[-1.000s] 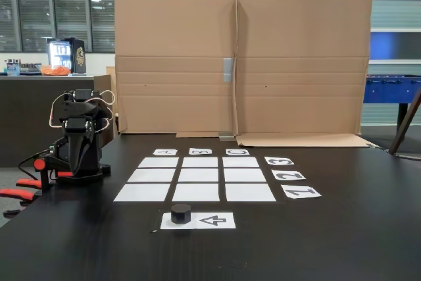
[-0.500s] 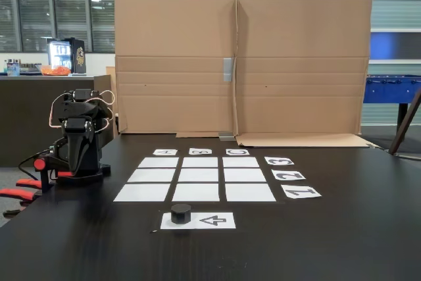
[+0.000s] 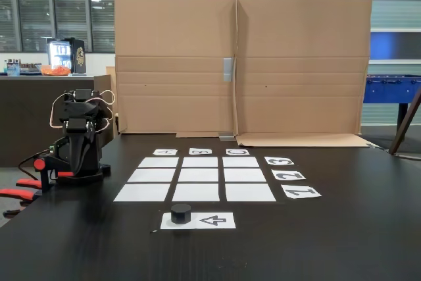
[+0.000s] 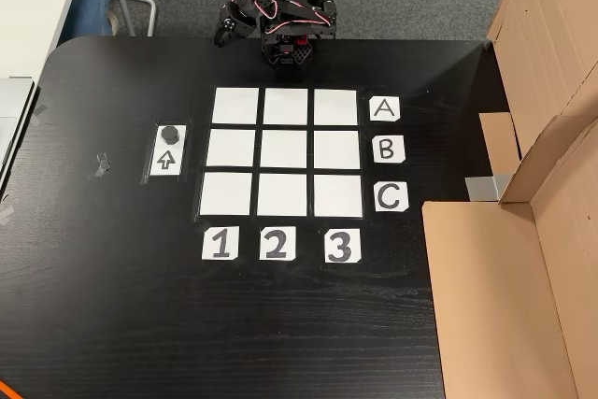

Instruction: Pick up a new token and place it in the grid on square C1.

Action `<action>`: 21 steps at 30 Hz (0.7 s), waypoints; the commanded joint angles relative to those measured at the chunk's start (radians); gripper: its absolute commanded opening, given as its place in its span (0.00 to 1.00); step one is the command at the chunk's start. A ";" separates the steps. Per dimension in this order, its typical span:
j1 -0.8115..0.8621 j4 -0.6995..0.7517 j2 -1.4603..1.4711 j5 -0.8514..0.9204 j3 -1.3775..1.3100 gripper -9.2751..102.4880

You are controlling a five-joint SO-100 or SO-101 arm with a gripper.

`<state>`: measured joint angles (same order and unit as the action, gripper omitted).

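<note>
Nothing had moved since the earlier frames. Going left to right in the fixed view, the arm (image 3: 77,139) sat folded at the table's (image 3: 342,228) left edge, its gripper tucked and shut on nothing. Next, the token (image 3: 181,213) rested on the arrow sheet (image 3: 214,220), near the grid (image 3: 197,179). Square C1 (image 3: 250,192) lay bare, as did the other 8.

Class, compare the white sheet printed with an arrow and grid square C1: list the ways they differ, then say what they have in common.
The arrow sheet carries a printed arrow; square C1 is plain. The arrow sheet holds the black token; square C1 holds nothing. The arrow sheet lies apart, outside the grid, while square C1 is its corner by labels C and 1. Both are white paper lying flat on the dark table.
</note>
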<state>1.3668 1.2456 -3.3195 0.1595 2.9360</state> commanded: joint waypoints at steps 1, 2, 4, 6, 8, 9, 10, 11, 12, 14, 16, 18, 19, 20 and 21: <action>-0.037 -0.002 0.040 -0.008 -0.074 0.08; -0.055 -0.012 0.066 -0.008 -0.094 0.08; -0.098 -0.025 0.133 -0.011 -0.143 0.08; -0.146 -0.025 0.195 -0.011 -0.198 0.11; -0.189 -0.025 0.244 -0.015 -0.242 0.15; -0.209 -0.025 0.268 -0.015 -0.265 0.16; -0.227 -0.026 0.293 -0.017 -0.285 0.18; -0.244 -0.029 0.321 -0.017 -0.304 0.22; -0.259 -0.034 0.345 -0.017 -0.324 0.25; -0.287 -0.052 0.393 -0.017 -0.362 0.28; -0.302 -0.089 0.477 -0.017 -0.416 0.29; -0.313 -0.126 0.558 -0.017 -0.466 0.31; -0.318 -0.144 0.598 -0.017 -0.491 0.31; -0.321 -0.158 0.638 -0.017 -0.517 0.31; -0.325 -0.172 0.676 -0.014 -0.540 0.32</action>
<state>1.0554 1.1198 -2.7704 0.1503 2.4927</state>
